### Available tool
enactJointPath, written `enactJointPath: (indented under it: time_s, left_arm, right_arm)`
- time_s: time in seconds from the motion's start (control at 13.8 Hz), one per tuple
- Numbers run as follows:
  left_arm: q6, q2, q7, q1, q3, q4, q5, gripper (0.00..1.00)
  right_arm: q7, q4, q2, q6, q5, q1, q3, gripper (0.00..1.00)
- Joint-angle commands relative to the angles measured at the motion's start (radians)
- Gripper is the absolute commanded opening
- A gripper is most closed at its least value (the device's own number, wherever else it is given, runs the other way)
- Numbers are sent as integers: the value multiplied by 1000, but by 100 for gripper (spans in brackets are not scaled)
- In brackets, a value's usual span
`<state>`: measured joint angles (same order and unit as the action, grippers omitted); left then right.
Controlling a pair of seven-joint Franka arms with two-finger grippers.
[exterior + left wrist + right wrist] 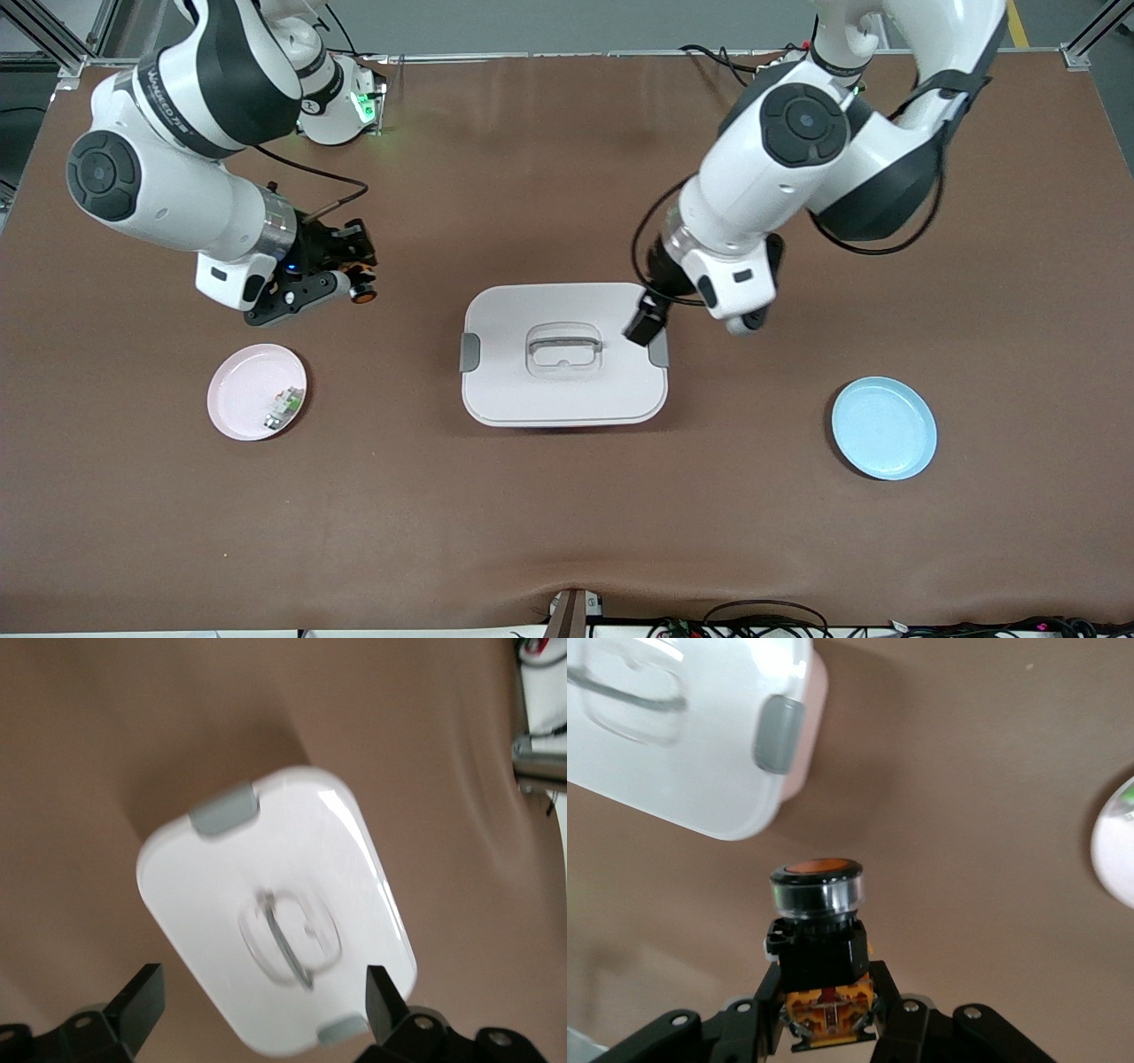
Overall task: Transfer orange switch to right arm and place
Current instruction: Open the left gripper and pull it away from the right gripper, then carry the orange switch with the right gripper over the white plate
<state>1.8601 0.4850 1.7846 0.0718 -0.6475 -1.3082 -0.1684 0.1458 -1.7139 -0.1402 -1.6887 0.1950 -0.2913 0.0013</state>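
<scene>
While the right gripper (341,270) clamps the black cylindrical orange-capped switch (359,291) at frame left, just above the pink plate (239,399), left gripper (645,326) hangs open over the white lidded box (567,394)

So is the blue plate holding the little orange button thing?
No, the blue plate has nothing on it; the orange switch is pinched in the right gripper, up over the bare table.

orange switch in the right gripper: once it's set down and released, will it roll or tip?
Probably rolls if laid on its side: the orange switch has a round cap and collar. Stood on its base it may tip, since the cap end looks wider than the blocky body. It looks rigid; the right gripper is shut on its base. The left gripper is open over the lidded white box.
</scene>
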Motion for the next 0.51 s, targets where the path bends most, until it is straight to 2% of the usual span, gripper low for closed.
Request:
enactJointPath:
  time_s: [0.0,0.14,0.43]
  left_arm:
    - [-105,-40,-158,-53,0,-13,-89,100]
    - [-179,-69,-362,-121,-1,-13,-102,100]
    - [-214,-114,-655,-265,-3,-34,-102,100]
  right_arm:
    - [154,-15,21,12,-87,56,16,0]
    - [277,-27,17,0,-126,102,16,0]
    - [473,-85,14,-84,-167,185,16,0]
